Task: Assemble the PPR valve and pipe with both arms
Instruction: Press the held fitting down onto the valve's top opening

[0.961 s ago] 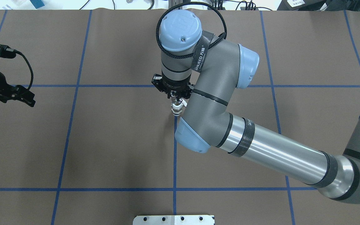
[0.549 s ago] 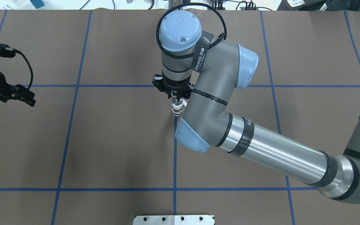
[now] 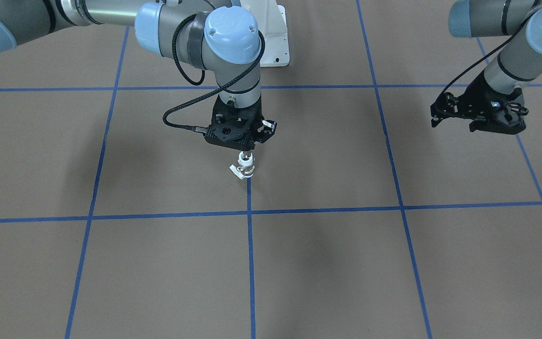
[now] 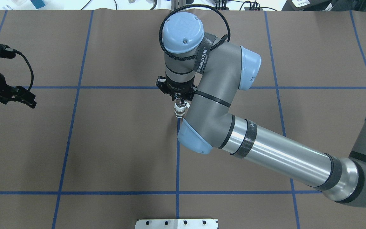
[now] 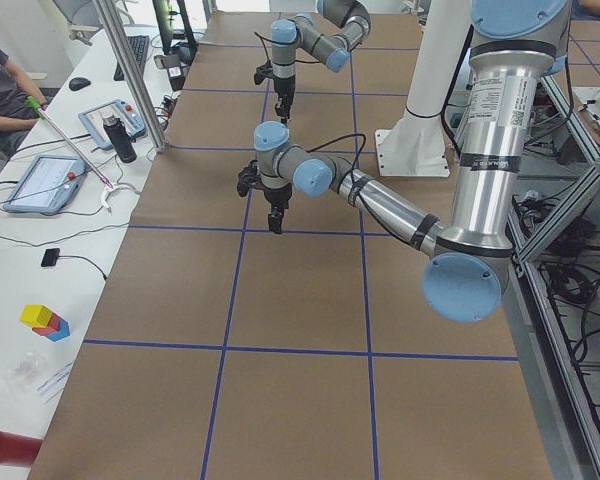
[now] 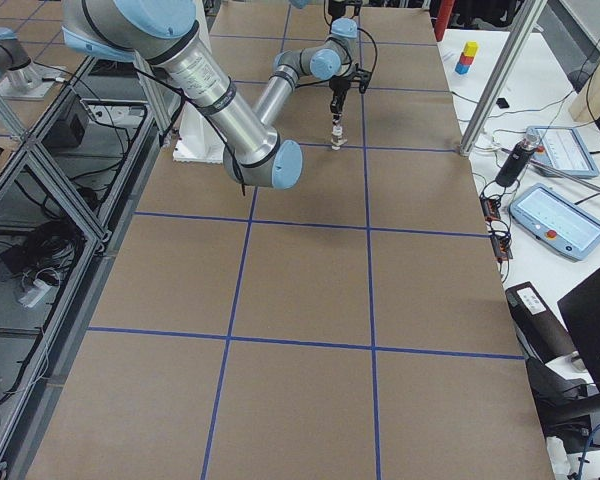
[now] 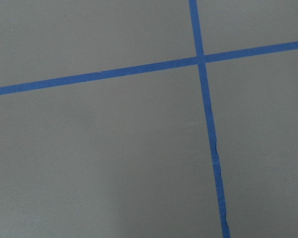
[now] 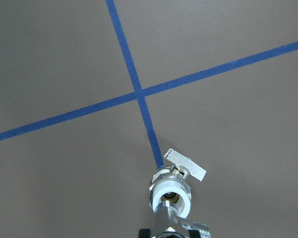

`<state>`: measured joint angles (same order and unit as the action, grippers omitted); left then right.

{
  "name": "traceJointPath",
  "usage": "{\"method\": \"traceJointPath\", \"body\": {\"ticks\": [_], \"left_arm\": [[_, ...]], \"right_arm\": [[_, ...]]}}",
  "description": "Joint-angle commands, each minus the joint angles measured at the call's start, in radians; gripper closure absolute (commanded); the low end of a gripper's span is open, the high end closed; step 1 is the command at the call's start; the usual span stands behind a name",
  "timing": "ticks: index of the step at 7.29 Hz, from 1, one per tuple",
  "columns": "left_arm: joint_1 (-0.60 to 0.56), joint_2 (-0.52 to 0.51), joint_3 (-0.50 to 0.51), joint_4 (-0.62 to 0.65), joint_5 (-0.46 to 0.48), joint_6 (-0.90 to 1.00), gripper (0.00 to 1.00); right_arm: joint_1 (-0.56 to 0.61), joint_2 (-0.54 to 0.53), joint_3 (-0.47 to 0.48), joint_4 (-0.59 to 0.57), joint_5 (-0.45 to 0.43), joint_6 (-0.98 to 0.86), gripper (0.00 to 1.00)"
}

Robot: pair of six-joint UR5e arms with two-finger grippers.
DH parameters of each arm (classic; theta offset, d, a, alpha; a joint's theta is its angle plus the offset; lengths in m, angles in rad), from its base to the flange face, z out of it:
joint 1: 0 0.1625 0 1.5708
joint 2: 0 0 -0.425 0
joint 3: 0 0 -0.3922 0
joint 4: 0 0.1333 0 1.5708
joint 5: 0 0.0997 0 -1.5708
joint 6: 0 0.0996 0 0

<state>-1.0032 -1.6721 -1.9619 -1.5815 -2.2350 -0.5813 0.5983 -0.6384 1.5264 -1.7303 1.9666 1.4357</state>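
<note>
The right tool [image 3: 246, 150] hangs straight down over the middle of the bench [image 3: 346, 263], pressed in on the little metal pipe [image 8: 169, 216]. The pipe's lower end sits at the white top mouth of the valve [image 8: 170, 191]. The valve is upright right under it, above the blue tape line [image 8: 134, 79], with its lever [image 8: 185, 165] sticking out sideways. The valve hangs from the pipe, clear of the bench, but I can't tell how deep the pipe has gone in.

The left tool [image 3: 480, 117] hovers well off to the side above bare bench with nothing in it. I can't make out whether it is spread or pressed together.

Both parts look small, light and rigid. The pipe is smooth polished metal, so I'd expect it to slip or twist in a light pinch; a firm squeeze across its middle, clear of the threaded end, seems safest. The valve is stubby and top-heavy with that lever, so it would probably tip or spin if pushed from above without support. Its silvery middle band looks like the best place for the left tool to take hold, across the body and away from the lever and the white ends. The white plastic ends could scuff or give under hard clamping, and the lever would simply swing.
</note>
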Motion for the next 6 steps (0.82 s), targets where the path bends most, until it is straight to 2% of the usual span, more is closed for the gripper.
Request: {"method": "traceJointPath", "body": {"ticks": [1,6], "left_arm": [[0.0,0.0,0.0,0.0,0.0,0.0,0.01],[0.0,0.0,0.0,0.002,0.002,0.0,0.01]], "right_arm": [[0.001,-0.001,-0.005,0.0,0.003,-0.001,1.0],[0.0,-0.006,-0.006,0.002,0.003,0.0,1.0]]}}
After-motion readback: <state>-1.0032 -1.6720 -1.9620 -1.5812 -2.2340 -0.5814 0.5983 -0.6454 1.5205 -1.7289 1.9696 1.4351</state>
